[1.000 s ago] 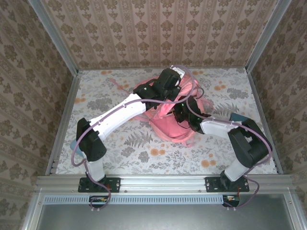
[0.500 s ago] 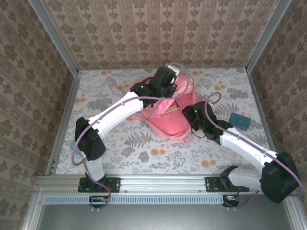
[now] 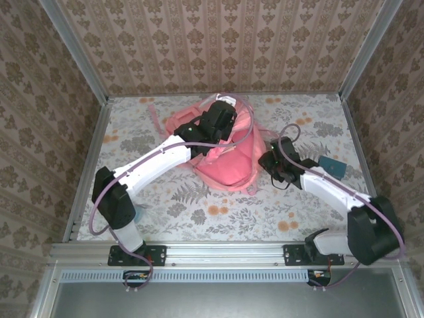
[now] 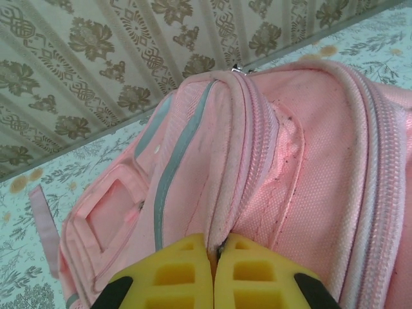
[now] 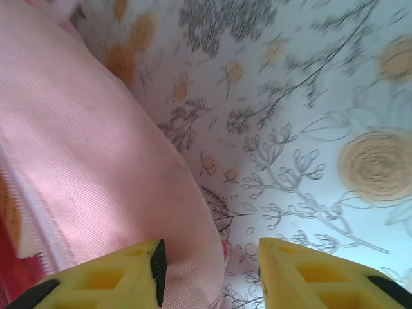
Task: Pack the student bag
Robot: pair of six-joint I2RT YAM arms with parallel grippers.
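bag point(image 3: 228, 165) lies mid-frame in the top view, a zip seam pinched by the closed left gripper point(image 4: 214, 261). right gripper point(image 5: 209, 264) hangs open beside it, empty. booklet point(image 3: 331, 167), centre right, lies unpacked, so packing looks unfinished.

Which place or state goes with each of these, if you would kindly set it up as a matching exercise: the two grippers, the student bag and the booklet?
Things:
1. left gripper
2. right gripper
3. student bag
4. dark-blue booklet

Places or states:
A. fingers apart
B. lying flat, right of the bag
C. shut on the bag's zip seam
D. pink, the largest thing in view

Pairs: 1-C, 2-A, 3-D, 4-B
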